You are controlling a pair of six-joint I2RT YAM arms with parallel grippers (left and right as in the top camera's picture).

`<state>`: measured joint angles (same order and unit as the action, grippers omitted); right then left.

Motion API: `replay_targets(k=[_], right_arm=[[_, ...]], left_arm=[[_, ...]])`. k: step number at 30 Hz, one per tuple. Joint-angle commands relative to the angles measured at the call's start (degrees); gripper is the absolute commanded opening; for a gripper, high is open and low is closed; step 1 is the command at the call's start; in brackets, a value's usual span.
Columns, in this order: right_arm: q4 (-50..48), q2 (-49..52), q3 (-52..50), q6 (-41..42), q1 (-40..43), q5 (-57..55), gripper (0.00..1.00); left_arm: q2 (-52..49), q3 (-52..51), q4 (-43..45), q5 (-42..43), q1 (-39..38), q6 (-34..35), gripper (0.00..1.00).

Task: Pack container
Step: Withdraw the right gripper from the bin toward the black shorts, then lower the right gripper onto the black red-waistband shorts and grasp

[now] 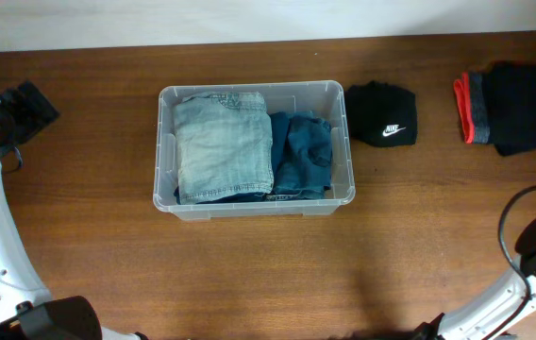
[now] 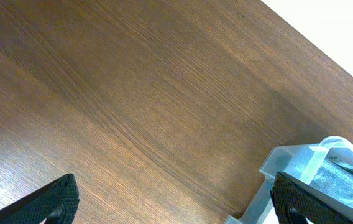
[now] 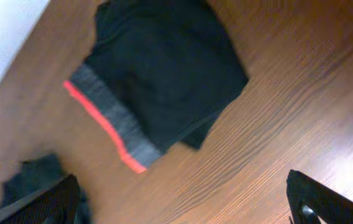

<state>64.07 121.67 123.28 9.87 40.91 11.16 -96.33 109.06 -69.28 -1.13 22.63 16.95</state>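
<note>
Container: the large clear plastic rectangular bin [image 1: 164, 151] with rounded corners stands mid-table. One corner of it [image 2: 282, 163] shows just past a finger of the left gripper, while the right gripper is well apart from it.
Left gripper [image 2: 173, 194]: left of the container, jaws spread wide over bare brown wooden table [image 2: 133, 93], holding and touching nothing.
Right gripper [image 3: 179, 186]: well to the right of the container, jaws spread wide, nothing between them, above the table.
Inside the container: folded pale blue denim [image 1: 223, 142] fills its left part, with a crumpled darker blue garment [image 1: 301, 151] touching it on the right.
Just right of the container: a black cap with a white logo [image 1: 382, 114], close to its wall.
Far right of the container: a folded black garment with a red and grey band [image 1: 509, 106], which also lies beyond the right gripper's fingers [image 3: 164, 68].
</note>
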Motion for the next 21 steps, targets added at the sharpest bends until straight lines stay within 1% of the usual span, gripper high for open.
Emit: replay_targets(k=[1, 3, 5, 9, 10, 13, 14, 16, 17, 18, 20, 21], right_arm=[[-1.6, 2.8, -0.6, -15.0, 1.2, 6.5, 0.99], [-3.6, 4.6, -0.6, -20.9, 1.2, 8.5, 0.98], [-5.7, 6.1, -0.6, -24.3, 1.0, 7.8, 0.99], [-9.3, 8.9, -0.6, -24.5, 0.6, 7.8, 1.00], [-9.9, 9.4, -0.6, -24.5, 0.3, 7.8, 0.97], [-12.4, 11.1, -0.6, -24.5, -1.4, 7.7, 0.82], [-13.4, 11.7, -0.6, -24.5, -2.1, 7.7, 0.73], [-15.4, 12.7, -0.6, -24.5, -3.6, 7.7, 0.41], [-16.3, 13.1, -0.6, -24.4, -4.5, 7.7, 0.33], [-17.1, 13.6, -0.6, -24.4, -5.3, 7.5, 0.31], [-18.5, 14.6, -0.6, -24.4, -7.0, 6.6, 0.31], [-19.1, 15.0, -0.6, -24.4, -7.7, 5.9, 0.27]], left_arm=[[-0.6, -0.3, 0.0, -0.3, 0.2, 0.3, 0.99], [-0.6, -0.3, 0.0, -0.3, 0.2, 0.3, 1.00], [-0.6, -0.3, 0.0, -0.3, 0.2, 0.3, 0.99], [-0.6, -0.3, 0.0, -0.3, 0.2, 0.3, 0.99], [-0.6, -0.3, 0.0, -0.3, 0.2, 0.3, 0.99], [-0.6, -0.3, 0.0, -0.3, 0.2, 0.3, 0.99], [-0.6, -0.3, 0.0, -0.3, 0.2, 0.3, 0.99], [-0.6, -0.3, 0.0, -0.3, 0.2, 0.3, 0.99], [-0.6, -0.3, 0.0, -0.3, 0.2, 0.3, 1.00], [-0.6, -0.3, 0.0, -0.3, 0.2, 0.3, 0.99], [-0.6, -0.3, 0.0, -0.3, 0.2, 0.3, 0.99], [-0.6, -0.3, 0.0, -0.3, 0.2, 0.3, 0.99]])
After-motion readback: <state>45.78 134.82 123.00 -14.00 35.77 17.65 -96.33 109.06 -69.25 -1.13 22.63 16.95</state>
